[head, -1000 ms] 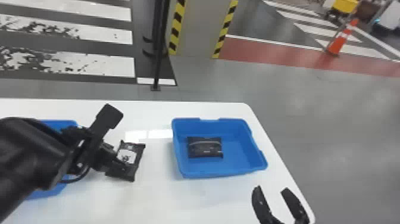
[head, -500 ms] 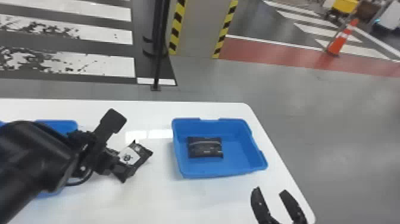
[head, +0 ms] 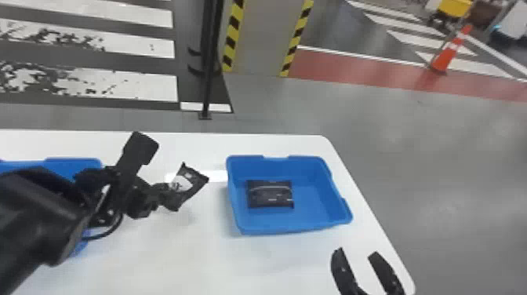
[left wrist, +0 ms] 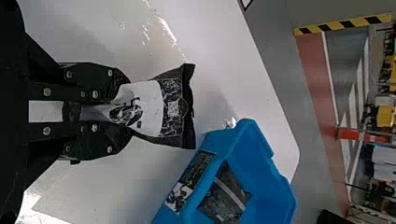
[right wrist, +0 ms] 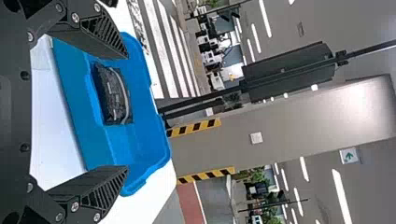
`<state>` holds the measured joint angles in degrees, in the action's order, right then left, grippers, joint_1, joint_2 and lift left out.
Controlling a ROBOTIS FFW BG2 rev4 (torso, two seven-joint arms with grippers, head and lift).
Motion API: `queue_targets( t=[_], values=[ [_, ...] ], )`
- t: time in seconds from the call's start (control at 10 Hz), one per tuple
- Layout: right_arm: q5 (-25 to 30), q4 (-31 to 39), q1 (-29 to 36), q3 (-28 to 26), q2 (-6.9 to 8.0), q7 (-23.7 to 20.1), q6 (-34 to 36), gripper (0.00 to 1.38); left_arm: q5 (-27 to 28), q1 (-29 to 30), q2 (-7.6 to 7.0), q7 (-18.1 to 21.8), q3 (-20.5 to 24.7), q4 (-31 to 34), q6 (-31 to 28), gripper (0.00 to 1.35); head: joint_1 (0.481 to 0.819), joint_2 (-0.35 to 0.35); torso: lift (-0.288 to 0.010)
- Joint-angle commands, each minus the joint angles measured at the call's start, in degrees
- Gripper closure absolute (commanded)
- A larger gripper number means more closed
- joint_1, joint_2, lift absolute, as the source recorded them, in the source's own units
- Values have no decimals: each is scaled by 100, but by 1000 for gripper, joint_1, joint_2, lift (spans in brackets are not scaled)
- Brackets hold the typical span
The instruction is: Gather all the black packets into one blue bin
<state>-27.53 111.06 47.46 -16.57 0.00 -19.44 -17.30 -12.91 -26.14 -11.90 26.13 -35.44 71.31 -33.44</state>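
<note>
Nearer than the blue bin [head: 313, 200], toward its right side: one right hand [head: 357, 252], fingers spread wide, nothing between them. Left of the blue bin and apart from it: one left hand [head: 166, 195], fingers closed on one end of a black packet with a white label [head: 190, 186], the rest of the packet jutting out toward the blue bin. Inside the blue bin, on its floor, toward the left wall: one further black packet [head: 270, 194], lying flat. Well to the left of the blue bin, partly hidden by the left arm: one second bin [head: 74, 166], also blue. Under both bins: one white worktop [head: 196, 266]. Beyond the blue bin: one black post [head: 208, 86]; then one grey column [head: 262, 39], edges striped yellow and black. Beyond the blue bin and to its right: one orange cone [head: 449, 55].
</note>
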Motion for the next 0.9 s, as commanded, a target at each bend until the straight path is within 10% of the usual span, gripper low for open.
queue_targets(
  t=[0.0, 0.4, 0.8],
  values=[
    [-23, 10, 21, 0, 5, -7, 0, 190, 206, 420, -84, 76, 607, 681, 54, 1211, 695, -350, -110],
    [-23, 67, 63, 0, 5, -24, 0, 190, 868, 2290, -225, 305, 2904, 3479, 11, 1211, 695, -350, -110],
    [-12, 81, 63, 0, 5, -33, 14, 190, 1062, 3134, -234, 454, 3852, 3746, 152, 1211, 695, -217, -110]
  ],
)
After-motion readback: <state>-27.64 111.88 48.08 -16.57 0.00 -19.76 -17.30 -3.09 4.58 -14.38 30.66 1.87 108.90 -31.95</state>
